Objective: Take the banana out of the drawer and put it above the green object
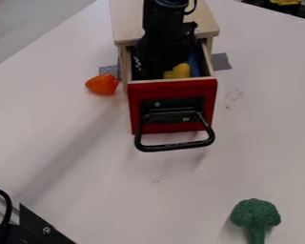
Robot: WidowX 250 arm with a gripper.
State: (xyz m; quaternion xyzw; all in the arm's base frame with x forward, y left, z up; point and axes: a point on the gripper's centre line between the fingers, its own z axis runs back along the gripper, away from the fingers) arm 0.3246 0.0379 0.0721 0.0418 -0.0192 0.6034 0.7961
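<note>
1. My gripper [153,66] is down in the open drawer [135,93], likely to get the banana [180,71] there
2. I can't tell if its jaws are wide or narrow
3. The green broccoli [255,214] sits well apart

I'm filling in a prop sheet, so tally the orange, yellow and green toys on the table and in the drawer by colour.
Orange: 1, the toy beside the drawer
Yellow: 1, the banana, partly hidden in the drawer
Green: 1, the broccoli
Total: 3
</note>
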